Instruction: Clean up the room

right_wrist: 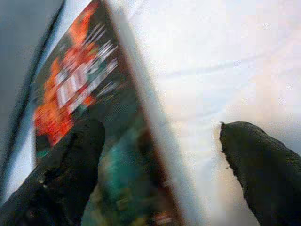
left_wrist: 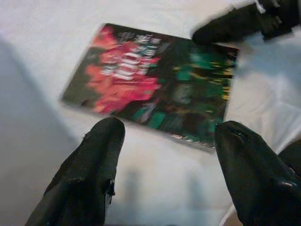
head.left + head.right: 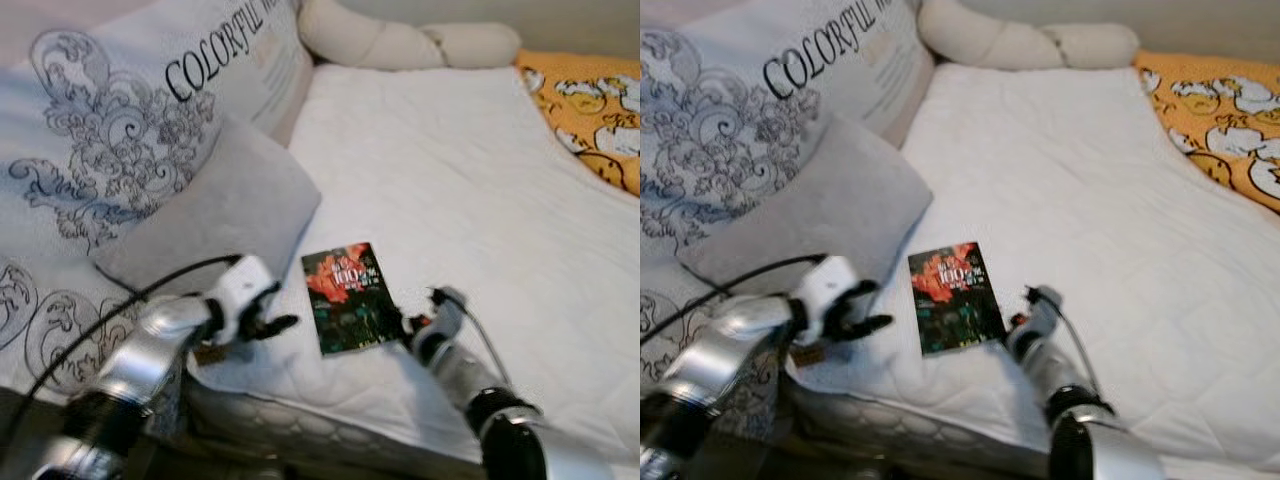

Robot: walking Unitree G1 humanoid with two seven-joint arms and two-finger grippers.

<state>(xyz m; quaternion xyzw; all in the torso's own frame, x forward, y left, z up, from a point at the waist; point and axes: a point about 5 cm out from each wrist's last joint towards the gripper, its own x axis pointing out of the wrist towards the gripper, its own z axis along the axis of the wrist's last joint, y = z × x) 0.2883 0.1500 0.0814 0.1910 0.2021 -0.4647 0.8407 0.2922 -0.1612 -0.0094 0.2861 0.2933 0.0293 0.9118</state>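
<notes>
The book (image 3: 347,297) lies flat on the white bedspread (image 3: 470,190), its dark cover splashed with red and green, and it sits between my two pincers near the bed's front edge. My right gripper (image 1: 162,155) is at the book's near right corner with its fingers spread wide — one black finger (image 1: 70,165) rests over the cover, the other (image 1: 263,169) is off to the side above bare quilt, so the book's long edge runs between them. Nothing is clamped yet.

My left gripper (image 2: 164,160) is just beside the book's left edge, also spread wide and holding nothing; beyond its two fingertips (image 2: 101,141) I see the whole cover, and past the far corner the dark tip of my right one. A black cable loops back from my left wrist.

Behind my left pincer a plain grey pillow (image 3: 225,205) leans against a big white cushion (image 3: 110,130) printed with grey scrolls and the word COLORFUL. Far beyond both pincers, a cream bolster (image 3: 400,42) lies along the head of the bed, and off past my right pincer an orange patterned blanket (image 3: 590,110) covers the corner.
</notes>
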